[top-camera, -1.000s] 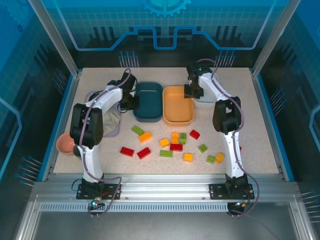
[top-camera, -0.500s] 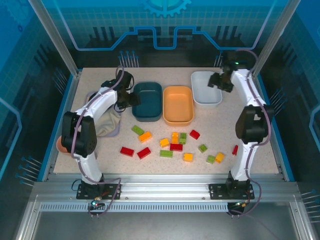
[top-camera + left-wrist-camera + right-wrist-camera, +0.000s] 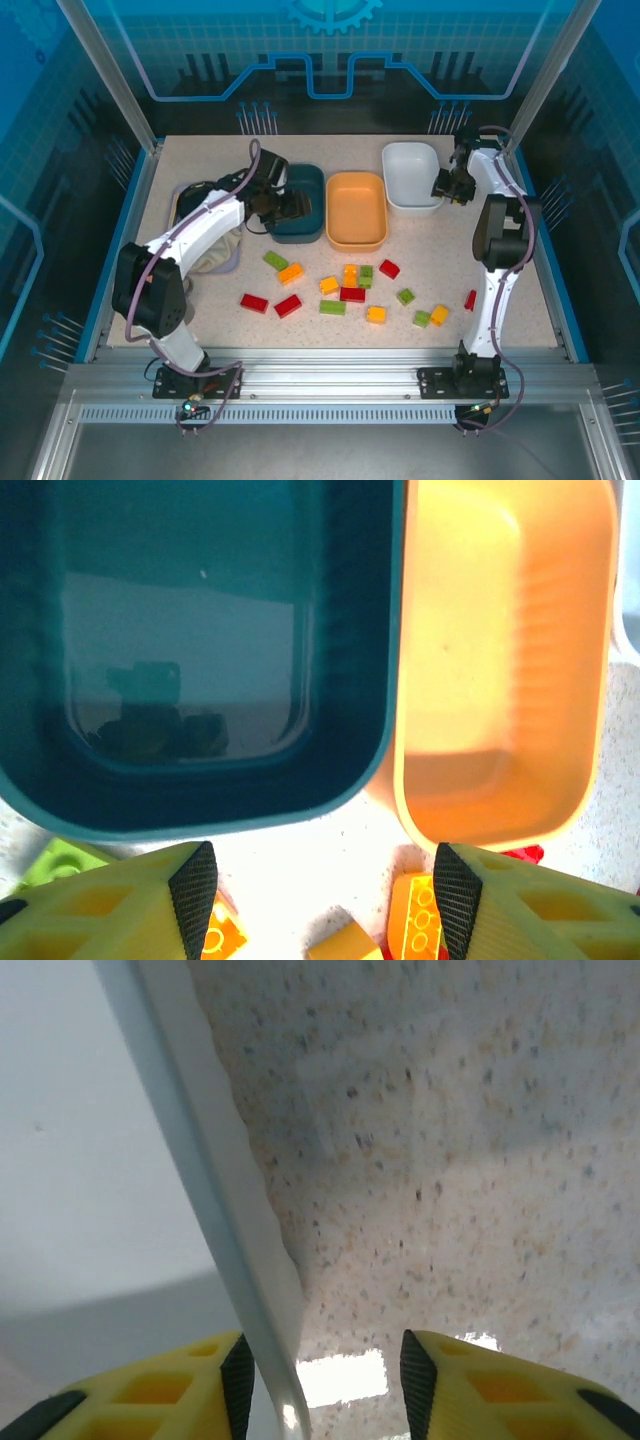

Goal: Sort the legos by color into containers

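Left gripper [image 3: 315, 900] has swung in, open and empty, teal bin [image 3: 345, 630] beneath it; right gripper [image 3: 320, 1385], open, now straddles the rim of the white bin [image 3: 225, 1230]. No bricks [image 3: 352, 294] sorted yet.

A speckled beige table [image 3: 545, 270] carries three shallow rounded-rectangular bins on its far half: a dark teal plastic bin [image 3: 308, 226] and an orange plastic bin [image 3: 356, 210] side by side at centre, rims touching, and a white plastic bin [image 3: 410, 178] set farther back to the right, near the orange one's far corner. A lavender tray [image 3: 230, 264] sits at the left. Small rectangular plastic bricks lie scattered across the near half in front of the bins: red bricks [image 3: 254, 302], green bricks [image 3: 275, 260] and orange-yellow bricks [image 3: 376, 314], several bunched together at centre, and one lone red brick [image 3: 470, 299] apart to the right.
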Robot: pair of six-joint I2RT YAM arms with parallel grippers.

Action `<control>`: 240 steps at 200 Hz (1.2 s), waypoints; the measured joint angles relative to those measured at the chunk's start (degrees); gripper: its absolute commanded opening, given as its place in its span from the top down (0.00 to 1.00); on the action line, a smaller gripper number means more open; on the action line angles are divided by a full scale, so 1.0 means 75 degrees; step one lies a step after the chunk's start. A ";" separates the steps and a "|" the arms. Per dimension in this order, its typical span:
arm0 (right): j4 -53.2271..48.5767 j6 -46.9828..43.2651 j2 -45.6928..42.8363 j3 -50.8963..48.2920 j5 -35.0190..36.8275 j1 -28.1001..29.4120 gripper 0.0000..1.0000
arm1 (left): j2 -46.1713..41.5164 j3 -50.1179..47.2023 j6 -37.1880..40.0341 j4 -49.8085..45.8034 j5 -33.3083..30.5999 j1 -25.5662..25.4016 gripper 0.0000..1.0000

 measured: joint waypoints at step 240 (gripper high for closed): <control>0.0781 -0.0871 -0.2885 -0.4185 0.0892 0.0554 0.78 | -0.2226 -0.2294 -0.0935 0.0396 0.0146 -0.0291 0.37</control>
